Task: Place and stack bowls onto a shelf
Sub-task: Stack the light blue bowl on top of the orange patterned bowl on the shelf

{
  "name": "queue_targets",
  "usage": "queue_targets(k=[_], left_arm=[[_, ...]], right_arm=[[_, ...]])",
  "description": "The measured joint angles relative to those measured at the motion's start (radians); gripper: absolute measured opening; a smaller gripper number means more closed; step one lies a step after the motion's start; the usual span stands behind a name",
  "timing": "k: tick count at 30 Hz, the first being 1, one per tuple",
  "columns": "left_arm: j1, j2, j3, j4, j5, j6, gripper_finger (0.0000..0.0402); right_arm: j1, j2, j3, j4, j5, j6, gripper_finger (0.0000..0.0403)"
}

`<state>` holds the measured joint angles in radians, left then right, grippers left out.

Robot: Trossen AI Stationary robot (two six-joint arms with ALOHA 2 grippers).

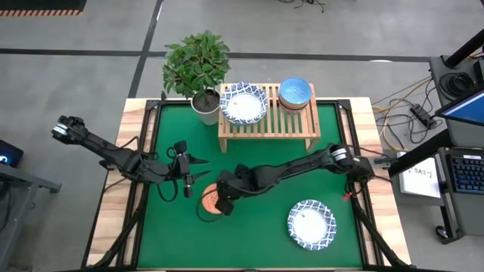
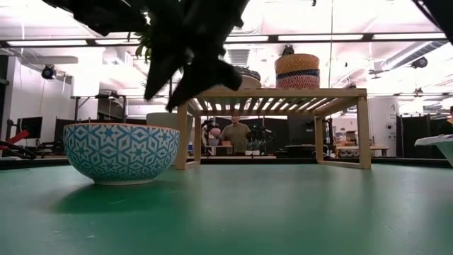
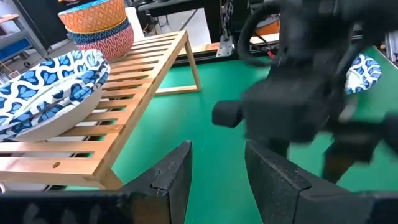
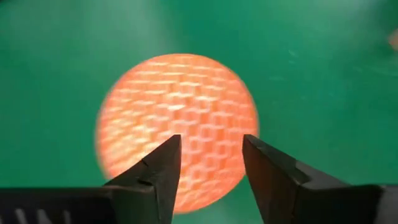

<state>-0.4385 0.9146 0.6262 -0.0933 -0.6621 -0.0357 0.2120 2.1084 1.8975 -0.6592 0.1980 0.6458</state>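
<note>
The light-wood shelf [image 1: 268, 125] stands at the table's far side. On its slats sit a wide white bowl with a blue rim [image 1: 243, 103] and a stack of small bowls [image 1: 295, 94], pale blue inside on top. A small bowl, orange inside [image 1: 209, 202] [image 4: 177, 124] and blue-patterned outside [image 2: 120, 152], rests on its base on the green mat. My right gripper [image 1: 221, 202] [image 4: 211, 168] hovers open just above it, fingers pointing down. My left gripper [image 1: 199, 168] [image 3: 217, 180] is open and hovers to its left. Another wide white bowl [image 1: 311, 224] sits near the table's right front.
A potted plant in a white pot [image 1: 204, 106] stands against the shelf's left end. Green mat lies bare around the two bowls between the shelf and the near edge, and under the shelf [image 2: 272, 159]. A person [image 2: 235, 134] stands in the room beyond the table.
</note>
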Motion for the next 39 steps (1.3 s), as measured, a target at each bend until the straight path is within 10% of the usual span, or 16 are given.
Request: queue_targets(k=[12,25,39], left_arm=[[0.000,0.000,0.001,-0.014,0.000,0.000,0.0132],[0.000,0.000,0.001,-0.018,0.000,0.000,0.0132],[0.000,0.000,0.001,-0.021,0.000,0.000,0.0132]], right_arm=[[-0.042,0.142,0.099,-0.069,0.038,0.054,0.0160],[-0.046,0.152,0.097,-0.062,0.037,-0.005,0.0018],[-0.043,0.030,0.093,-0.111,-0.088,-0.136,0.0010]])
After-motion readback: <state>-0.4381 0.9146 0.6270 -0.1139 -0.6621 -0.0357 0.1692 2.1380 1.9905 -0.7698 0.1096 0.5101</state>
